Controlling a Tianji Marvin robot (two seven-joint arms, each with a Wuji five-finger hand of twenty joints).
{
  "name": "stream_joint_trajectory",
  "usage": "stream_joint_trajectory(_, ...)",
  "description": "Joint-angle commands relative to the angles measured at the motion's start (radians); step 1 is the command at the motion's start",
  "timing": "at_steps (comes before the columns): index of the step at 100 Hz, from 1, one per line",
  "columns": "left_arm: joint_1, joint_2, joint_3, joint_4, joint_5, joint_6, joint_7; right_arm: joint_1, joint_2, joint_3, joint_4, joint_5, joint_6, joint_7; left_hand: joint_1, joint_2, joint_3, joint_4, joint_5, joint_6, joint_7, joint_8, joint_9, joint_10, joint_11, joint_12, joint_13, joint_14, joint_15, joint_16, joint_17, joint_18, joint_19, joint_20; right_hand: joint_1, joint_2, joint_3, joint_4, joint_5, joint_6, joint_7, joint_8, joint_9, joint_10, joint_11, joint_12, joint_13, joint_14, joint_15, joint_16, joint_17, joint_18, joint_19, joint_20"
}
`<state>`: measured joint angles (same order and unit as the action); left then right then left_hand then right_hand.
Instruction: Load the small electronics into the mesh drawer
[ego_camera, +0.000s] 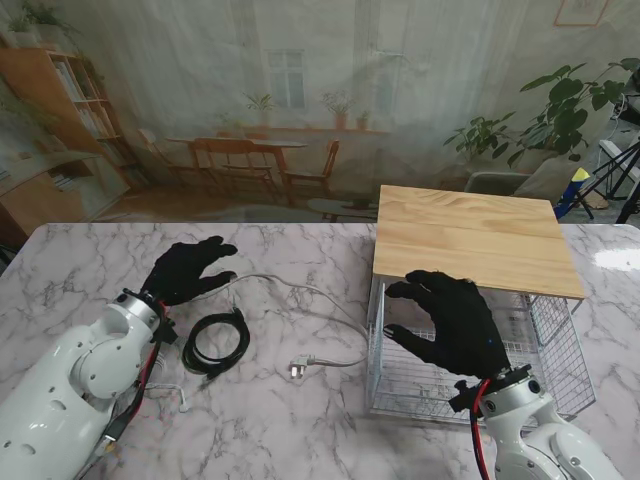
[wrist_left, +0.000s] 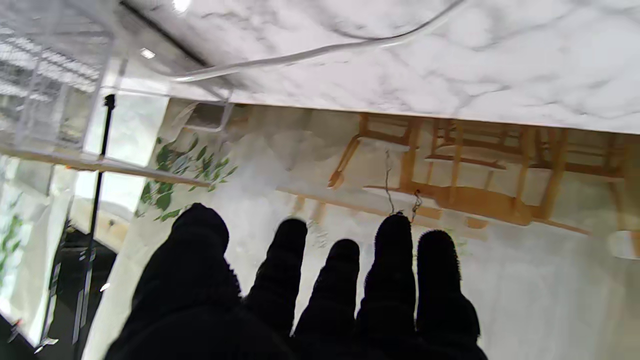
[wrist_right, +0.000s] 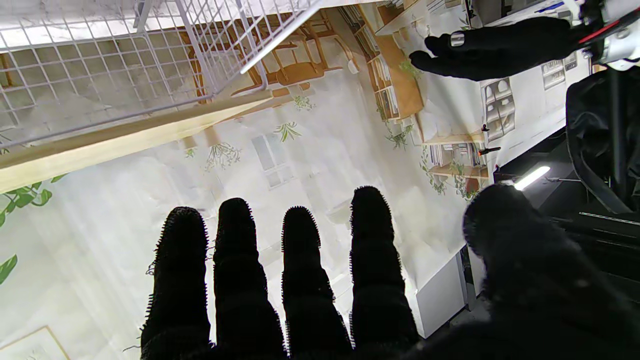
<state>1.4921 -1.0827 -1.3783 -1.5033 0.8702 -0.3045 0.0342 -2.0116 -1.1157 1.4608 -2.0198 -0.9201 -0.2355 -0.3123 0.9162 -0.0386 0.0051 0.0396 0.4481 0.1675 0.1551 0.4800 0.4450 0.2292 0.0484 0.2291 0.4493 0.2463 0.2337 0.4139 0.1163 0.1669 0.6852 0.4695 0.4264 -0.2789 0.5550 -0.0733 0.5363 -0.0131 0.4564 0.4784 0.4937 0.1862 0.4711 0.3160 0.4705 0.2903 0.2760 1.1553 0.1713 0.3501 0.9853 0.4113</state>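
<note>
Over the mesh drawer (ego_camera: 478, 345), right hand (ego_camera: 452, 320) hovers, fingers spread (empty); left hand (ego_camera: 188, 268) likewise open near the black cable coil (ego_camera: 215, 343).

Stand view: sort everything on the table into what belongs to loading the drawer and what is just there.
For the job:
mesh drawer
coiled black cable
white cable with plug
left hand, open
right hand, open

Just there:
wooden top over the drawer
marble table
</note>
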Motion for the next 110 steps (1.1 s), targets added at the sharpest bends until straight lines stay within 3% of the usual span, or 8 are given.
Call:
stream_joint_trajectory(1, -0.021, 0.027, -0.022, 0.050, 0.015, -0.005, -0.032, -0.004, -0.004, -0.005, 0.012, -0.002, 0.004, -0.007, -0.053, -0.045, -0.025, -0.026, -0.100, 0.046, -0.080, -0.059, -0.094, 0.015, -0.038, -0.041, -0.044, -0.028, -0.041, -0.033, -0.003, -0.038, -0.046, -0.036, -0.010, 0.021, -0.020, 0.019, 0.018, 0.003, -0.018, 0.014, 0.004, 0.002, -0.026, -0.005, -0.001, 0.014, -0.055, -0.008, -0.007, 0.028, -0.018, -0.012)
stream_joint_trajectory(15, -0.062, 0.047, -0.056, 0.144, 0.103, -0.035, -0.029, -0.004, -0.005, -0.013, 0.024, -0.005, 0.000, -0.022, -0.135, -0.161, -0.020, -0.029, -0.200, 0.091, -0.155, -0.162, -0.196, 0.036, -0.054, -0.082, -0.095, -0.049, -0.049, -0.057, -0.012, -0.076, -0.084, -0.072, -0.011, 0.021, -0.019, 0.019, 0.020, 0.003, -0.019, 0.016, 0.005, 0.000, -0.026, -0.002, -0.001, 0.013, -0.055, -0.008, -0.007, 0.028, -0.019, -0.012)
stream_joint_trajectory(31, -0.106, 0.061, -0.070, 0.245, 0.156, -0.042, -0.001, -0.007, -0.004, -0.017, 0.027, -0.011, -0.001, -0.025, -0.147, -0.247, -0.010, -0.030, -0.146, 0.111, -0.098, -0.161, -0.161, 0.019, -0.040, -0.070, -0.088, -0.057, -0.033, -0.053, 0.000, -0.092, -0.072, -0.074, -0.011, 0.020, -0.018, 0.020, 0.020, 0.003, -0.020, 0.017, 0.006, 0.002, -0.026, 0.000, -0.001, 0.014, -0.055, -0.007, -0.007, 0.028, -0.020, -0.011)
stream_joint_trajectory(58, -0.147, 0.090, -0.066, 0.367, 0.235, -0.019, -0.005, -0.013, -0.004, -0.017, 0.028, -0.021, -0.002, -0.042, -0.141, -0.285, 0.003, -0.024, -0.121, 0.054, -0.063, -0.132, -0.146, -0.043, -0.016, -0.045, -0.081, -0.090, -0.038, -0.056, 0.000, -0.110, -0.059, -0.072, -0.013, 0.021, -0.017, 0.019, 0.019, 0.004, -0.021, 0.019, 0.005, 0.000, -0.027, 0.002, -0.001, 0.013, -0.055, -0.007, -0.009, 0.027, -0.024, -0.011)
stream_joint_trajectory(89, -0.178, 0.106, -0.033, 0.474, 0.233, 0.032, -0.041, -0.016, -0.005, -0.017, 0.026, -0.021, -0.005, -0.046, -0.102, -0.334, 0.038, 0.000, -0.141, 0.023, -0.070, -0.126, -0.182, -0.038, -0.028, -0.065, -0.063, -0.102, -0.032, -0.047, 0.017, -0.120, -0.037, -0.064, -0.014, 0.020, -0.016, 0.019, 0.019, 0.005, -0.021, 0.020, 0.007, 0.000, -0.026, 0.005, -0.001, 0.015, -0.055, -0.007, -0.009, 0.027, -0.024, -0.010)
stream_joint_trajectory(106, -0.179, 0.113, -0.033, 0.478, 0.241, 0.035, -0.080, -0.011, -0.004, -0.020, 0.028, -0.021, -0.003, -0.039, -0.081, -0.333, 0.192, 0.096, -0.142, 0.002, -0.031, -0.074, -0.202, -0.083, 0.010, -0.041, -0.059, -0.120, -0.029, -0.027, 0.015, -0.136, -0.026, -0.065, -0.014, 0.021, -0.016, 0.019, 0.018, 0.001, -0.022, 0.021, 0.006, 0.001, -0.026, 0.005, -0.001, 0.015, -0.055, -0.007, -0.009, 0.027, -0.024, -0.010)
stream_joint_trajectory(110, -0.178, 0.114, -0.033, 0.480, 0.247, 0.036, -0.081, -0.010, -0.004, -0.021, 0.028, -0.020, -0.003, -0.038, -0.083, -0.332, 0.212, 0.107, -0.140, -0.004, -0.025, -0.064, -0.197, -0.093, 0.017, -0.034, -0.054, -0.123, -0.027, -0.023, 0.017, -0.137, -0.022, -0.062, -0.014, 0.022, -0.016, 0.019, 0.018, 0.003, -0.021, 0.021, 0.006, 0.001, -0.025, 0.006, 0.000, 0.015, -0.054, -0.007, -0.009, 0.027, -0.025, -0.010)
